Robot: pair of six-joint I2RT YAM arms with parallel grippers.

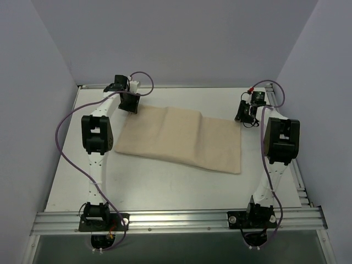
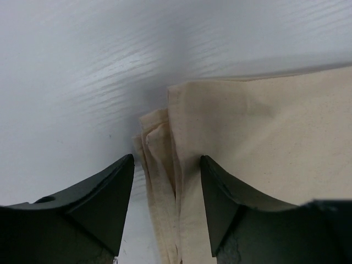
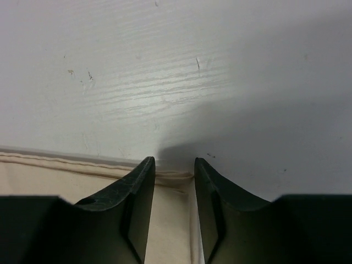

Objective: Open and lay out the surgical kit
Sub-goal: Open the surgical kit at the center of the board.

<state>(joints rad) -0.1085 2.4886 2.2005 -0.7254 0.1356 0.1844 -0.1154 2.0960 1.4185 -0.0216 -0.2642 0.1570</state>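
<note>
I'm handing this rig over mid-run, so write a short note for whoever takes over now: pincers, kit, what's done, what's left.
Left pincer: open, straddling the far-left corner folds of the cloth wrap, not clamped.
Right pincer: open, over the wrap's far-right corner.
Kit: wrap lies partly unfolded on the table; contents hidden.
Done: side panels unfolded.
Left: grip the corners, unfold the rest of the wrap, lay out what's inside.
</note>
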